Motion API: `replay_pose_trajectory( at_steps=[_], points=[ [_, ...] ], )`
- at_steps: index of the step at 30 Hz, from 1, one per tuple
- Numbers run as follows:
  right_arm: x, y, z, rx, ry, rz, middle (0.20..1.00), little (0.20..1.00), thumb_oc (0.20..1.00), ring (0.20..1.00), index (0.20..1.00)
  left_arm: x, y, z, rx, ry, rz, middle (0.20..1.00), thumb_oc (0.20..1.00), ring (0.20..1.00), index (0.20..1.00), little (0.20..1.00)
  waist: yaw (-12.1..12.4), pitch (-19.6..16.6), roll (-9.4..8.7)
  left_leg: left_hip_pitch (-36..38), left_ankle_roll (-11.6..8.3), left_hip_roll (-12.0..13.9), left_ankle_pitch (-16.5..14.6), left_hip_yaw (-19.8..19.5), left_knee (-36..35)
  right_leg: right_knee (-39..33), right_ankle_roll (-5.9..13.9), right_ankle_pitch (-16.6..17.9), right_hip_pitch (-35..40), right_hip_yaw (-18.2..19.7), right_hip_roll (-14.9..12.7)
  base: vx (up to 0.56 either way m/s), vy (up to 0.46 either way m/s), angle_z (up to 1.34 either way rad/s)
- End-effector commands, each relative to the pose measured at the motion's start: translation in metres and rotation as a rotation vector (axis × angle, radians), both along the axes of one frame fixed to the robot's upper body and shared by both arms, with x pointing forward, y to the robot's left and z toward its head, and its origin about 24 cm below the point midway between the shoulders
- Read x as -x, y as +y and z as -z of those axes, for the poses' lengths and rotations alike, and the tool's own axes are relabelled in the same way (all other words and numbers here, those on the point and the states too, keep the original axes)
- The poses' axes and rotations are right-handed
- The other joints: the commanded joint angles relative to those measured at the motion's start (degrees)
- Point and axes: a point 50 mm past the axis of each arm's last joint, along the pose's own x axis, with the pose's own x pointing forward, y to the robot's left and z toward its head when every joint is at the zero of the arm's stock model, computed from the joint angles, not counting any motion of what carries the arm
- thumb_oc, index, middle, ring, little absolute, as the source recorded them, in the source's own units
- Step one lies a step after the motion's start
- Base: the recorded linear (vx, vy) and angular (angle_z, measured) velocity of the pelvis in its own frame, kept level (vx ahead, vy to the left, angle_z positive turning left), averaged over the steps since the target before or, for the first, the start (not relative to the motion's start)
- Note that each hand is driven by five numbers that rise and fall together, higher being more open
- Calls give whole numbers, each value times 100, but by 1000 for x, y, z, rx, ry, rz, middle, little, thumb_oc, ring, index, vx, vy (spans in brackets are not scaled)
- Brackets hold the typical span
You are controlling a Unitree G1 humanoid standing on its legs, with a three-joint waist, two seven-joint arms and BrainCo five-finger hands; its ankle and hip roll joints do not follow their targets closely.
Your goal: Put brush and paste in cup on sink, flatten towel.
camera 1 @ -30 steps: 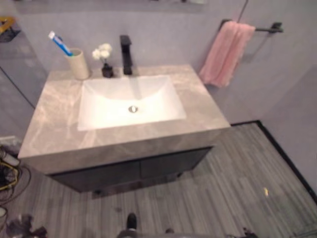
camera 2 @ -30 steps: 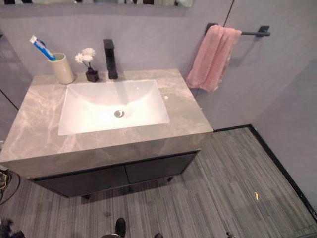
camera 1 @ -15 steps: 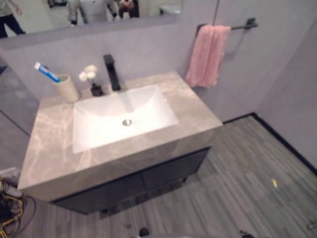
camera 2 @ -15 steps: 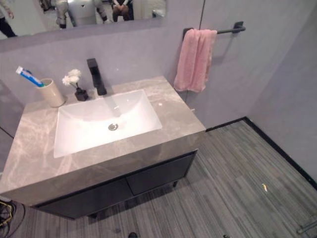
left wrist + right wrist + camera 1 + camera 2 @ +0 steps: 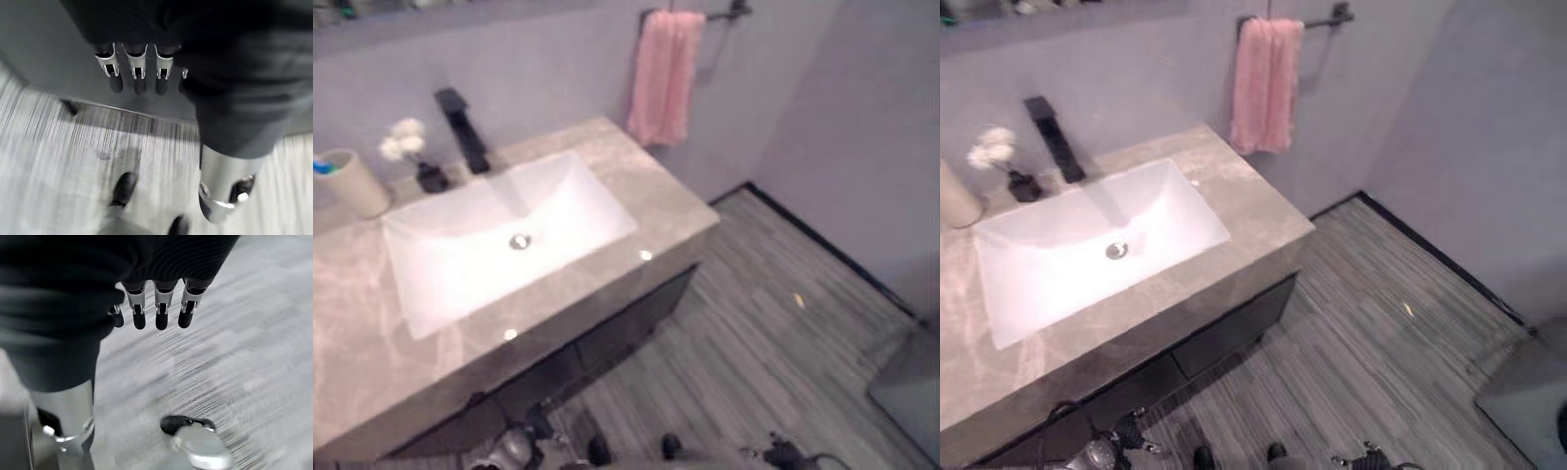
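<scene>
Nearest the robot, both hands hang low over the striped grey floor [image 5: 1371, 323], well apart from everything on the sink. In its own wrist view the left hand [image 5: 139, 68] shows its fingers [image 5: 115, 73] hanging straight in a row, relaxed and holding nothing, with the dark front of the cabinet [image 5: 607, 338] just beyond them. In the right wrist view the right hand [image 5: 156, 303] is the same: fingers [image 5: 139, 311] straight, loose, with nothing in them, above the floor.

Further out stands the grey marbled counter [image 5: 675, 211] with its white basin [image 5: 489, 240] sunk into it and a small metal drain [image 5: 519, 242] at the middle. Behind the basin, against the wall, rises the black tap [image 5: 462, 127]. Beside the tap sits a small dark vase with white flowers [image 5: 411, 152].

At the far left corner of the counter is the beige cup [image 5: 352, 183], upright and near the vase. A bit of blue, the brush or the paste [image 5: 321, 166], sticks out of the cup's mouth at the picture's edge; which of the two it is cannot be told.

Farthest away, on the wall past the counter's right end, the pink towel [image 5: 664, 73] hangs from a black rail [image 5: 729, 12]. It drapes down in bunched folds, narrow against the rail, not spread flat.
</scene>
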Motion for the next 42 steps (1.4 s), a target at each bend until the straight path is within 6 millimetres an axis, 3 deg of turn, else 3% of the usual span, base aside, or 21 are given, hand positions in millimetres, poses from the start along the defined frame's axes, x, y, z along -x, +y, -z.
replay_pose_trajectory(
  at_steps=[1, 2, 3, 4, 7, 11, 12, 17, 19, 24, 26, 27, 29, 30, 31, 34, 35, 38, 39, 42],
  points=[
    [-15, -16, -10, 73, -42, -3, 1000, 1000, 1000, 1000, 1000, -10, 0, -4, -50, -39, 102, 1000, 1000, 1000, 1000, 1000, 26, 89, 74, -222, 84, 100, -872, -609, 780, -337, 370, 975, -17, -275, -305, -64, 164, -179],
    [-12, -17, -9, 83, -21, -12, 1000, 1000, 1000, 1000, 1000, -11, -2, -4, -62, -28, 158, 1000, 1000, 1000, 1000, 1000, 46, 161, 95, -134, 59, 185, -937, -248, 762, -296, 354, 618, -33, -1028, -251, -12, 160, -181],
    [-7, -16, -7, 81, -6, -16, 1000, 1000, 1000, 1000, 1000, -11, 1, -5, -71, -24, 152, 1000, 1000, 1000, 1000, 1000, 38, 180, 139, -46, 42, 224, -1004, -142, 720, -101, 356, 336, -7, -1328, -170, -3, 160, -173],
    [-7, -16, -8, 82, -6, -16, 1000, 1000, 1000, 1000, 1000, -11, 1, -4, -70, -23, 152, 1000, 1000, 1000, 1000, 1000, 37, 191, 143, -26, 40, 228, -1011, -144, 716, -64, 355, 305, -5, -1329, -169, 1, 100, -113],
    [23, -18, -1, 79, 102, -4, 1000, 1000, 1000, 1000, 1000, -4, 12, -3, -90, 1, 61, 1000, 1000, 1000, 1000, 1000, 136, 102, 148, 95, 8, 214, -947, 429, 512, 313, 164, -362, 303, -2359, -64, -30, 72, -105],
    [32, -17, 2, 77, 149, -10, 1000, 1000, 1000, 1000, 1000, -4, 16, -3, -72, -8, -22, 1000, 1000, 1000, 1000, 1000, 232, -13, 153, 174, -16, 198, -862, 796, 372, 439, 72, -645, 505, -2611, 53, -11, -32, -105],
    [33, -18, 2, 80, 166, -19, 1000, 1000, 1000, 1000, 1000, -6, 14, -4, -48, -21, -53, 1000, 1000, 1000, 1000, 1000, 320, -90, 166, 176, -26, 221, -851, 1020, 392, 421, 24, -764, 695, -2876, 61, -3, -58, -48],
    [17, -19, -1, 95, 130, -69, 1000, 1000, 1000, 1000, 1000, -14, 3, -7, -44, -45, 82, 1000, 1000, 1000, 1000, 1000, 287, -218, 227, 241, -67, 230, -794, 1312, 345, 170, 1, -783, 844, -2713, 176, 4, -108, -75],
    [14, -21, -3, 100, 113, -76, 1000, 1000, 1000, 1000, 1000, -19, 4, -10, -64, -57, 126, 1000, 1000, 1000, 1000, 1000, 250, -241, 249, 247, -170, 256, -680, 1201, 359, 51, -116, -817, 882, -2483, 285, 22, -223, -15],
    [12, -24, -5, 110, 103, -97, 1000, 1000, 1000, 1000, 1000, -23, 7, -11, -76, -69, 105, 1000, 1000, 1000, 1000, 1000, 196, -227, 189, 216, -332, 336, -551, 1001, 469, -171, -228, -820, 998, -2361, 409, 17, -242, 7],
    [13, -25, -6, 114, 106, -107, 1000, 1000, 1000, 1000, 1000, -24, 8, -11, -70, -77, 67, 1000, 1000, 1000, 1000, 1000, 218, -195, 116, 132, -402, 391, -543, 825, 642, -230, -291, -838, 1038, -2283, 463, 32, -282, 13],
    [10, -29, -8, 125, 104, -118, 1000, 1000, 1000, 1000, 1000, -24, 8, -11, -53, -84, 23, 1000, 1000, 1000, 1000, 1000, 273, -109, 23, -79, -523, 514, -549, 571, 1198, -251, -371, -878, 1078, -2200, 493, 36, -271, 1],
    [7, -31, -9, 135, 104, -132, 1000, 1000, 1000, 1000, 1000, -23, 8, -10, -50, -83, -3, 1000, 1000, 1000, 1000, 1000, 320, -48, -23, -222, -594, 588, -506, 383, 1534, -279, -425, -909, 1114, -2147, 524, 45, -261, -18],
    [1, -36, -12, 157, 110, -165, 1000, 1000, 1000, 1000, 1000, -19, 9, -8, -35, -81, -72, 1000, 1000, 1000, 1000, 1000, 563, 67, -99, -465, -624, 462, -309, -481, 1834, -322, -502, -940, 1163, -1968, 583, 50, -235, -50],
    [1, -36, -12, 158, 110, -165, 1000, 1000, 1000, 1000, 1000, -19, 9, -8, -35, -82, -72, 1000, 1000, 1000, 1000, 1000, 554, 69, -99, -471, -628, 461, -307, -492, 1840, -322, -505, -942, 1165, -1978, 583, 35, -178, -71],
    [6, -39, -12, 170, 130, -154, 1000, 1000, 1000, 1000, 1000, -12, 7, -4, -23, -55, -107, 1000, 1000, 1000, 1000, 1000, 703, 83, -216, -920, -470, 110, -304, -1203, 1444, -428, -523, -849, 1197, -2071, 524, 33, -72, -41],
    [5, -39, -13, 174, 129, -168, 1000, 1000, 1000, 1000, 1000, -5, 6, -1, -16, -32, -104, 1000, 1000, 1000, 1000, 1000, 787, 102, -226, -1054, -510, -20, -147, -1492, 1213, -438, -495, -829, 1250, -2042, 556, 100, -16, 26],
    [4, -37, -12, 171, 129, -192, 1000, 1000, 1000, 1000, 1000, 2, 9, 1, -17, -8, -114, 1000, 1000, 1000, 1000, 1000, 792, 57, -189, -1066, -563, 10, 140, -1520, 826, -415, -502, -887, 1293, -2023, 587, 149, 53, -7],
    [1, -36, -13, 168, 122, -209, 1000, 1000, 1000, 1000, 1000, 7, 11, 3, -17, 9, -126, 1000, 1000, 1000, 1000, 1000, 781, 25, -171, -1036, -575, 60, 178, -1338, 779, -376, -500, -956, 1388, -1989, 580, 176, 99, -26],
    [-4, -35, -13, 169, 115, -234, 1000, 1000, 1000, 1000, 1000, 11, 17, 2, -33, 8, -114, 1000, 1000, 1000, 1000, 1000, 817, -156, -105, -747, -428, -7, -2, -1265, 644, -288, -397, -1103, 1561, -1911, 462, 268, 213, -46]
  ],
)
